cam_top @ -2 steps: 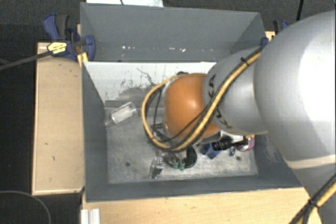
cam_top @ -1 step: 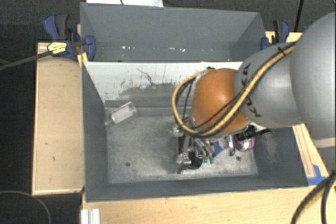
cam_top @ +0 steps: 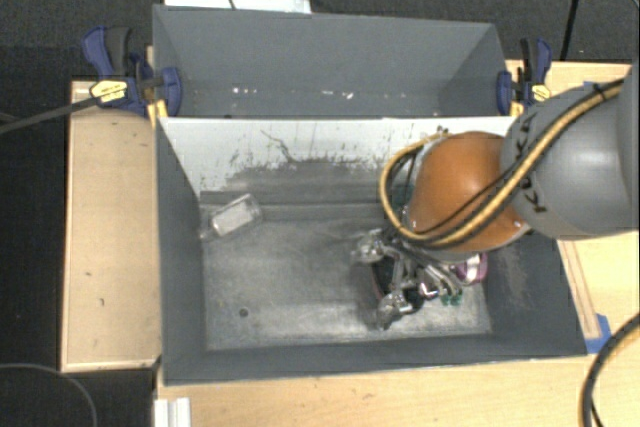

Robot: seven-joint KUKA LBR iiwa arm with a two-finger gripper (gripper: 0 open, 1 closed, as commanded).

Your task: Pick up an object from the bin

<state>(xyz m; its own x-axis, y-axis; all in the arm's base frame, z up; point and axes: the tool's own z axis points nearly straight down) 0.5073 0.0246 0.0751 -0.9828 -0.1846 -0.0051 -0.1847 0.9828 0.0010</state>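
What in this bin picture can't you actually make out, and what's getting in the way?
- Camera view: whether the gripper, low at the bin's front right, holds anything; dark clutter blends with it.
- Pink-purple thing beside it: mostly hidden under the arm's orange cover; kind unclear.
- Pale clear thing at the floor's back left: too small to identify.

Half hidden under the orange cover (cam_top: 455,190) and too small to name: pink and green bits (cam_top: 465,273) by the gripper (cam_top: 397,300); hard to name: a pale see-through thing (cam_top: 232,215) on the bin's (cam_top: 180,275) left; cut off at right: the arm (cam_top: 590,175).
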